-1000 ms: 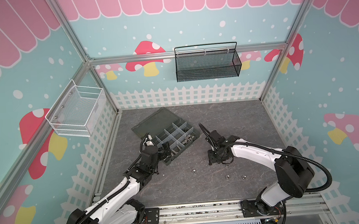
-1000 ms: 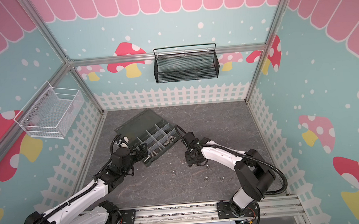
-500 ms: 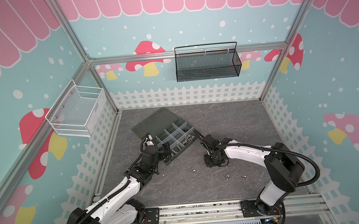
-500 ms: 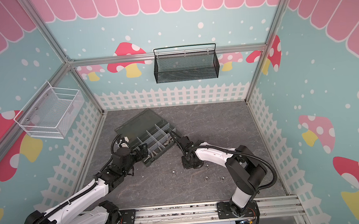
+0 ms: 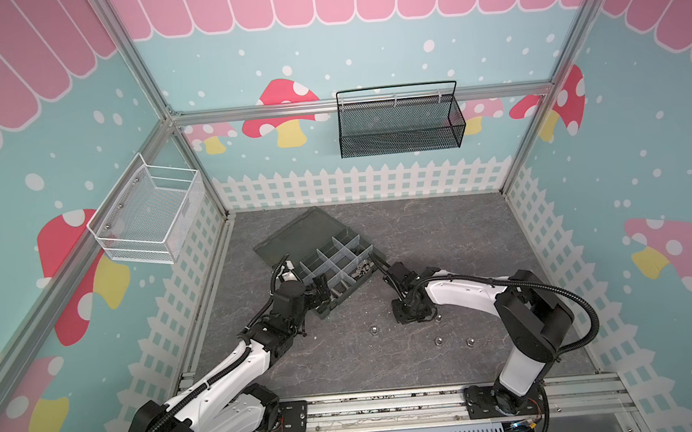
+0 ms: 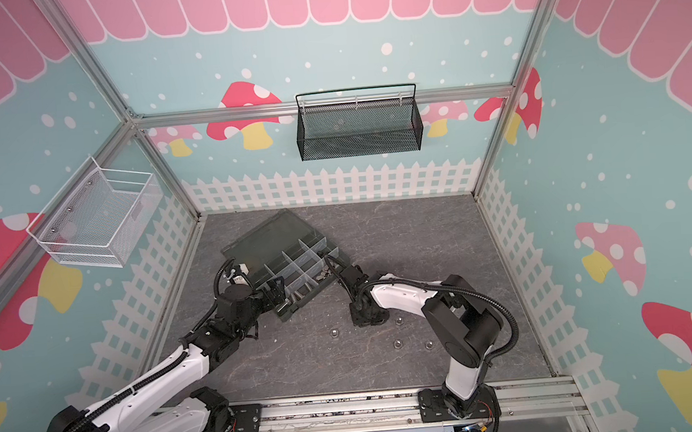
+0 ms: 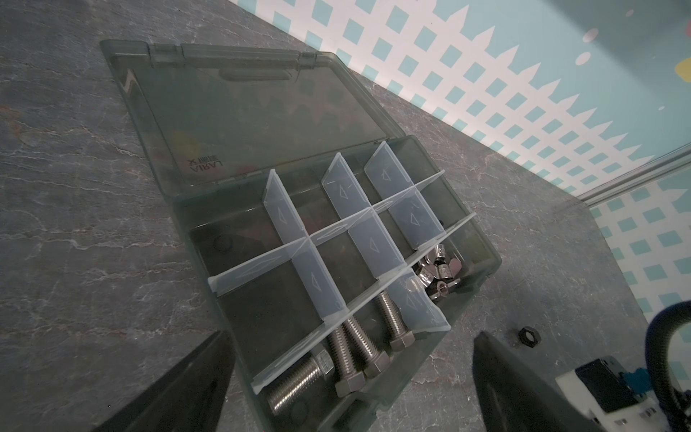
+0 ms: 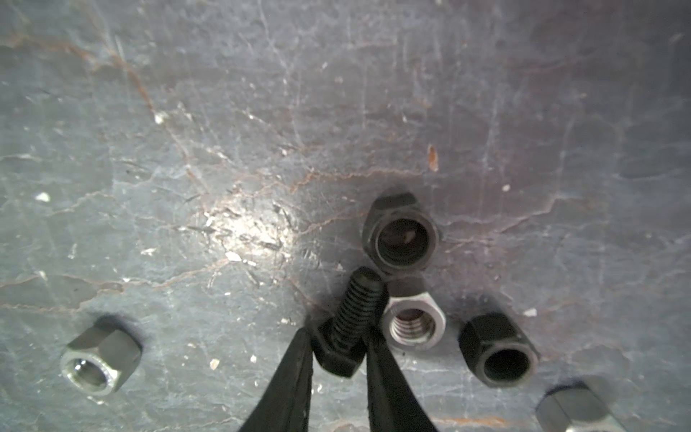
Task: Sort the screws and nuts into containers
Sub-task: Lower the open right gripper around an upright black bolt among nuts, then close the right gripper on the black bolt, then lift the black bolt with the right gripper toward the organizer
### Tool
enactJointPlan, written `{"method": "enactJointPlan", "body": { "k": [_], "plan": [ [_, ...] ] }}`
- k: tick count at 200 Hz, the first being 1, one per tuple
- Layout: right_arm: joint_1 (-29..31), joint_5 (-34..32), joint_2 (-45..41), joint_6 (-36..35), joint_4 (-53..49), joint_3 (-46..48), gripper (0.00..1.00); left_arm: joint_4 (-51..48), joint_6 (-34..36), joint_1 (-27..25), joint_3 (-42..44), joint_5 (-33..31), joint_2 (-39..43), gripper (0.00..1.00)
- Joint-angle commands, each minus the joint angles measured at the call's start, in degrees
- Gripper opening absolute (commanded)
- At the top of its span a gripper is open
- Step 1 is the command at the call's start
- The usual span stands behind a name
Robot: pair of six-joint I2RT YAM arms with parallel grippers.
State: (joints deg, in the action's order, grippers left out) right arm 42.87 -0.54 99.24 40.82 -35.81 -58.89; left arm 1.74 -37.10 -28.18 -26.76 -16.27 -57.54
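**Thin pinch among crowded nuts: slip, drag-along or a wrong drop**

Could shove the organiser box (image 5: pixel 326 310), lying at 10 o'clock from the right tool (image 8: pixel 336 338), if carried in too low. Looks light, with its lid (image 7: pixel 243 112) laid open flat on the desk (image 5: pixel 420 228) and with no visible anchoring. Hovers the left tool (image 5: pixel 322 289) over the box's near end, released wide and empty, so may crowd any drop made there. Shows silver screws (image 7: pixel 359 336) in one near-row compartment and winged nuts (image 7: pixel 435 273) in the next. Could therefore mix kinds if let go one divider too far.

Grips the black screw (image 8: pixel 349 310) with the right tool, clenched on the flats of the hex head alone. Leaves the shaft free and, by the look of it, down on the desk. Might pivot or squirt out on the lift, given so small a hold on smooth flats. Might also drag along the silver nut (image 8: pixel 413 321), which seems to touch the shaft just beside one finger (image 8: pixel 390 385). Could knock the black nut (image 8: pixel 402 235) at the shaft's tip and set it rolling.

Against a second ago, finds the right arm (image 5: pixel 462 296) folded in, with its elbow (image 5: pixel 530 308) drawn toward the desk's middle and the wrist tipped steeper over nearly the same spot. Finds the left arm (image 5: pixel 238 362) and the box unchanged. Finds the loose silver nuts (image 5: pixel 372 330) at 8, 5 and 4 o'clock from the right tool unmoved.
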Motion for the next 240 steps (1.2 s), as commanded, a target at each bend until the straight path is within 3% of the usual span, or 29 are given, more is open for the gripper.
{"method": "enactJointPlan", "body": {
  "k": [1, 71, 149, 240],
  "plan": [
    [0.4, -1.2, 2.2, 0.6, 0.5, -1.0, 0.28, -1.0, -0.5, 0.4, -0.2, -0.3, 0.6, 1.0],
    [0.5, -1.8, 3.3, 0.3, 0.5, -0.9, 0.26, -0.9, -0.7, 0.4, 0.2, -0.3, 0.9, 1.0],
    [0.8, -3.2, 2.6, -1.1, 0.8, -4.2, 0.08, -0.8, -1.0, 0.5, 0.7, -0.4, 1.2, 1.0],
    [0.5, -11.9, 4.7, -8.8, 0.7, -21.9, 0.07, -1.2, -0.9, 0.5, 0.4, -0.4, 2.0, 1.0]
  ]
}}
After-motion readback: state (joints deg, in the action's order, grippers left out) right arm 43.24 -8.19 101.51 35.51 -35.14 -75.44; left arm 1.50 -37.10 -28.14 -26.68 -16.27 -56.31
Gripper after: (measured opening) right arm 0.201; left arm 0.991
